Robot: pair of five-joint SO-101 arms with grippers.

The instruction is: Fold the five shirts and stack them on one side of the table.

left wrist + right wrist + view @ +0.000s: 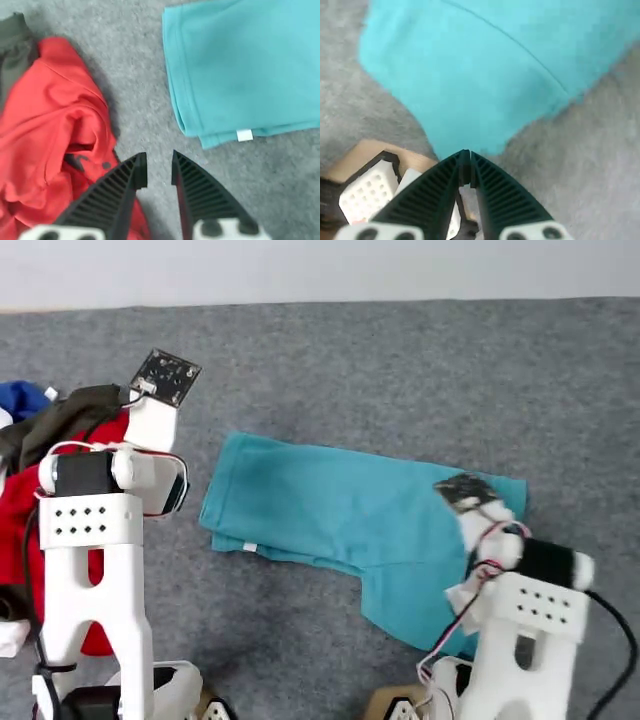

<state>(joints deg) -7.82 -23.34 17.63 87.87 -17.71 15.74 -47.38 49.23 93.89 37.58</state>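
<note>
Hovering between red shirt (50, 125) and teal shirt (245, 65), left pincer (159, 167) gapes slightly.

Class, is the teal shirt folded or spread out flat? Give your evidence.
Partly folded. The teal shirt shows doubled layers at its edge by the white tag, yet one section juts out.

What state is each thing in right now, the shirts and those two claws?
teal shirt, partly folded, lying flat.
red shirt, crumpled, unfolded.
dark green shirt, bunched in the pile.
blue garment, bunched at the table's edge.
left gripper, slightly open, empty.
right gripper, shut at the teal shirt's edge.
</note>
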